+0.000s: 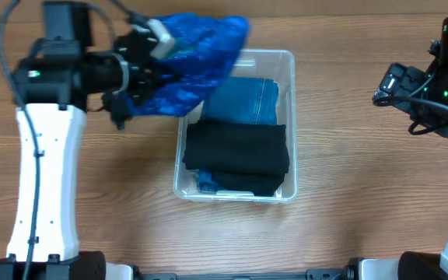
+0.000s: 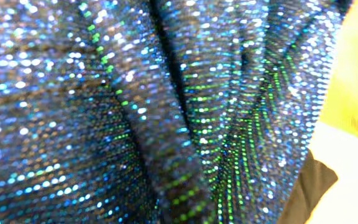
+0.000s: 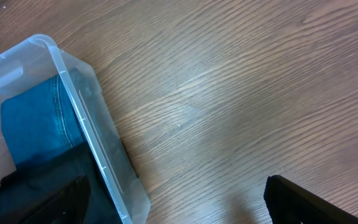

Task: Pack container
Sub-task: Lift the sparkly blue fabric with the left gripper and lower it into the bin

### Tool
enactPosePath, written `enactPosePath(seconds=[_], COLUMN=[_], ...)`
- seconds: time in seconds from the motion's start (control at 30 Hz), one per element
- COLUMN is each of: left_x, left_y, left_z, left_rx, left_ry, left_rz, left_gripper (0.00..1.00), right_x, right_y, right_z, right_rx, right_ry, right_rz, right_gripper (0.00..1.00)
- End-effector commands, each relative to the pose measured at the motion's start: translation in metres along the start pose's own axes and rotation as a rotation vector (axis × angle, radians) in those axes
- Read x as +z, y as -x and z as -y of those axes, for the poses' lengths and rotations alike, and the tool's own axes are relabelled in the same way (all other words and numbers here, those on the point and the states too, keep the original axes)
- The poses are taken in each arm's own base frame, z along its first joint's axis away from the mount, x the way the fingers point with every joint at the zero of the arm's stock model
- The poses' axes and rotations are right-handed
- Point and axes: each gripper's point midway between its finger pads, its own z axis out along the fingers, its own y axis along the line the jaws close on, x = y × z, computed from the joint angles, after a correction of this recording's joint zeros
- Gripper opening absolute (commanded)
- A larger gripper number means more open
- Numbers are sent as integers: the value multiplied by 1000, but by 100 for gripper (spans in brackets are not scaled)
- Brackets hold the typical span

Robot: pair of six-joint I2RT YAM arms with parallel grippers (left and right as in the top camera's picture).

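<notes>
Overhead and wrist views: container part-filled, glittering cloth held at its corner

Overhead view: the container (image 1: 292, 124) is a clear rectangular plastic bin with rounded corners and a raised rim, standing on the wood-grain counter (image 1: 348, 194) between the two arms. Inside it, folded blue denim (image 1: 247, 101) lies at the bottom, with a folded black garment (image 1: 236, 152) on top of it at the near end. The left end effector (image 1: 150, 43) is clenched on a bunched blue cloth (image 1: 189, 66), which spreads from it over the container's nearest corner; the fingers themselves are hidden by the cloth.

Left wrist view: the blue cloth (image 2: 135, 112) fills the frame, a dark weave covered in blue and green glitter dots, with a blurred yellow patch at the right edge.

Right wrist view: the right end effector (image 3: 176, 202) is released, its two dark fingers spread wide above bare counter. One corner of the container (image 3: 79, 112) lies just beyond its left-hand finger, apart from it, with denim and black cloth showing through the clear wall. No writing can be read in any view.
</notes>
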Motion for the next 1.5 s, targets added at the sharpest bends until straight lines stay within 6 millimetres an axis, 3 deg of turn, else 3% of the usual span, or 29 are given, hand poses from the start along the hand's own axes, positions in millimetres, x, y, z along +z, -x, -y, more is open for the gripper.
enactPosePath(seconds=[0.0, 0.1, 0.27, 0.5, 0.93, 1.03, 1.17, 1.33, 1.47], left_x=[23, 55, 102, 145, 148, 154, 158, 151, 132], left_y=[28, 27, -4, -33, -53, -55, -58, -36, 9], left_z=[14, 14, 7, 13, 21, 23, 25, 18, -4], left_rx=[294, 343, 301, 260, 199, 93, -192, -365, -444], left_ry=[-38, -64, -95, -177, -194, -195, -201, -179, -64], left_rz=[52, 34, -78, -150, -242, -255, -263, -216, -140], left_gripper=[4, 4, 4, 4, 4, 4, 4, 4, 4], right_x=[-8, -8, -8, -8, -8, -8, -7, -7, -7], right_y=[0, 0, 0, 0, 0, 0, -1, -1, -1], right_z=[1, 1, 1, 1, 1, 1, 1, 1, 1], right_rx=[-2, -2, -1, -2, -2, -1, -1, -1, -1], right_ry=[13, 13, 14, 13, 13, 13, 13, 12, 12], right_rz=[23, 23, 23, 23, 23, 22, 20, 19, 19], right_gripper=[94, 94, 94, 94, 94, 94, 94, 94, 94])
